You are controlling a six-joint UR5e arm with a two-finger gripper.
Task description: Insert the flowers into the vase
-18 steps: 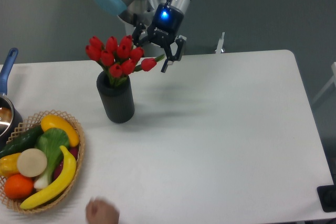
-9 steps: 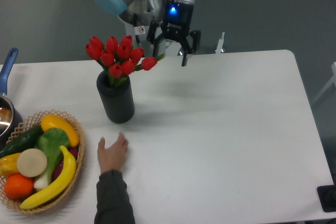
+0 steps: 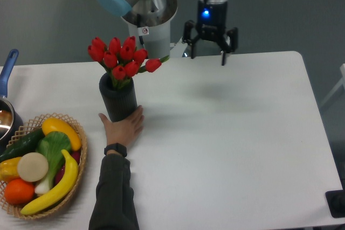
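The flowers (image 3: 121, 57) stand in the vase (image 3: 119, 100), red buds bunched above its rim, one bud leaning right. The gripper (image 3: 207, 55) hangs well to the right of the vase and farther back, above the table's (image 3: 232, 133) far edge, fingers spread, holding nothing. A hand (image 3: 124, 127) wraps the vase's base from the front. Left of the vase sit a basket (image 3: 81, 160) of produce and a blue-handled pot (image 3: 6, 106).
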